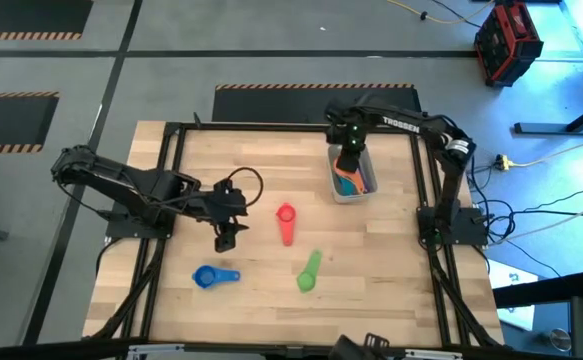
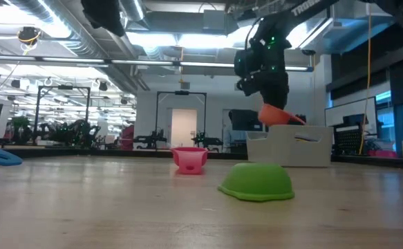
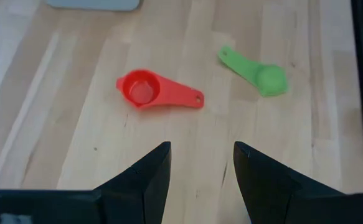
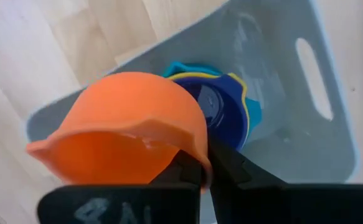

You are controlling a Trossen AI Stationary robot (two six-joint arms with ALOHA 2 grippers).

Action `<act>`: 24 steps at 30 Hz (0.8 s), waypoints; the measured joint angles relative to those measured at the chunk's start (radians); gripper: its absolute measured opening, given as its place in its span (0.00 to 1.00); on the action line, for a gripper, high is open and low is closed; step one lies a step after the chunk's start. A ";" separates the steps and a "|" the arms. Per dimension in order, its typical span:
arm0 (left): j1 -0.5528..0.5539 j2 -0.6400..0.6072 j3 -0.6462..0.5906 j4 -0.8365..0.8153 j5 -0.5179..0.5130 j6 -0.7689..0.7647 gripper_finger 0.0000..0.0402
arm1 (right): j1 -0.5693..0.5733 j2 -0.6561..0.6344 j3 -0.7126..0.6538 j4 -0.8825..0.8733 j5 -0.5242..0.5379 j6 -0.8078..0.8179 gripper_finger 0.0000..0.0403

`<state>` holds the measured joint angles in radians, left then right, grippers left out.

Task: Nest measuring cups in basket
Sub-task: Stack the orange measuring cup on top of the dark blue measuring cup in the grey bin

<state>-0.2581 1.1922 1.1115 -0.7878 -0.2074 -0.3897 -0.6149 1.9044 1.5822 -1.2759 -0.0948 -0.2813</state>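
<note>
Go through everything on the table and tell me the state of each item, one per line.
Orange cup: held over the basket by the right end effector.
Basket: upright, holding nested cups.
Red cup: upright on table.
Green cup: upside down.
Blue cup: upright.
Left end effector: open, empty.

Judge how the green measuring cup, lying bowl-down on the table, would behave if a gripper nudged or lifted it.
The green measuring cup rests on its rim, dome up, so it would probably slide rather than roll. It looks like thin, rigid plastic, likely light. The flat handle seems the easier grip; the rounded bowl might slip between fingers.
</note>
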 joint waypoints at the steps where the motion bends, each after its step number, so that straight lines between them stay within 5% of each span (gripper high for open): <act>1: 0.000 0.000 0.000 -0.001 0.000 0.000 0.42 | -0.005 0.009 0.000 -0.007 0.000 -0.012 0.04; 24: 0.000 0.032 0.000 0.020 -0.001 -0.001 0.42 | -0.040 0.041 -0.001 -0.043 0.059 -0.053 0.04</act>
<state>-0.2581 1.2240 1.1118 -0.7673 -0.2085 -0.3908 -0.6544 1.9450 1.5810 -1.3187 -0.0357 -0.3344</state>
